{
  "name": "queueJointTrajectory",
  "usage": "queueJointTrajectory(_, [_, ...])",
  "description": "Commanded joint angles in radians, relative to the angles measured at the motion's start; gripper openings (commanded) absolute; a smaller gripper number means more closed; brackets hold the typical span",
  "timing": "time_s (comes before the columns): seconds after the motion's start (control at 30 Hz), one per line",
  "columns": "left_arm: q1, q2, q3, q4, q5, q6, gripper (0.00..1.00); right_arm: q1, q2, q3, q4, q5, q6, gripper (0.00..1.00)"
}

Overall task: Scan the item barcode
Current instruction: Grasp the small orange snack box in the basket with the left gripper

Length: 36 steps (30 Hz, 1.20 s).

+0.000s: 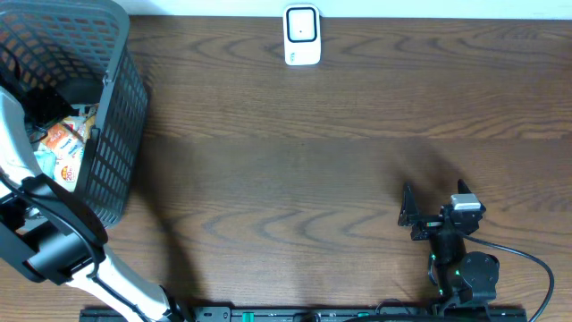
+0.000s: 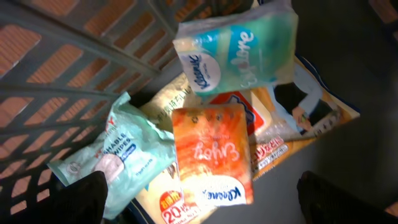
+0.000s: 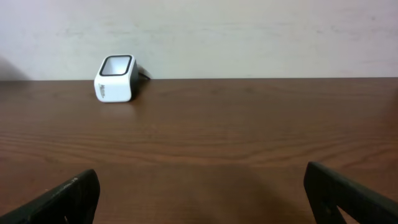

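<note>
The left wrist view looks down into a grey basket [image 2: 74,74] holding several packs. An orange Kleenex pack [image 2: 211,152] lies on top in the middle, with a teal Kleenex pack [image 2: 239,53] above it and a pale green wipes pack [image 2: 115,155] to its left. My left gripper [image 2: 208,208] hovers open over the orange pack, touching nothing. The white barcode scanner [image 1: 302,36] stands at the table's far edge, also seen as the scanner [image 3: 116,78] in the right wrist view. My right gripper [image 3: 205,196] is open and empty, low over the bare wood.
The basket [image 1: 116,134] stands at the table's left end, with my white left arm [image 1: 54,233] reaching into it from the front. A snack bag [image 2: 311,112] lies under the packs. My right arm [image 1: 460,268] sits near the front right edge.
</note>
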Motion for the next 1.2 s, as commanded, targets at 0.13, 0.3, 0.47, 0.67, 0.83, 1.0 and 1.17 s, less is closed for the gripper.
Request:
queueJointTrajectory(0.13, [-0.009,0.024,-0.003,0.051,-0.036,-0.01,0.92,-0.006,-0.001,-0.003,-0.004,0.008,-0.001,0.99])
queueJointTrajectory(0.3, [-0.041,0.034,-0.006,0.048,-0.036,-0.01,0.8,-0.006,-0.001,-0.003,-0.004,0.008,-0.001,0.99])
queueJointTrajectory(0.47, [-0.091,0.06,-0.025,0.034,-0.05,-0.047,0.8,-0.006,-0.001,-0.003,-0.004,0.008,-0.001,0.99])
queueJointTrajectory(0.67, [-0.1,0.106,-0.058,0.032,-0.084,-0.15,0.79,-0.006,-0.001,-0.003,-0.004,0.008,-0.001,0.99])
queueJointTrajectory(0.83, [-0.098,0.116,-0.058,0.03,-0.153,-0.156,0.79,-0.006,-0.001,-0.003,-0.004,0.008,-0.001,0.99])
queueJointTrajectory(1.0, [-0.098,0.116,-0.058,0.031,-0.153,-0.156,0.72,-0.006,-0.001,-0.003,-0.004,0.008,-0.001,0.99])
queueJointTrajectory(1.17, [-0.098,0.117,-0.061,0.026,-0.153,-0.157,0.55,-0.006,-0.001,-0.003,-0.004,0.008,-0.001,0.99])
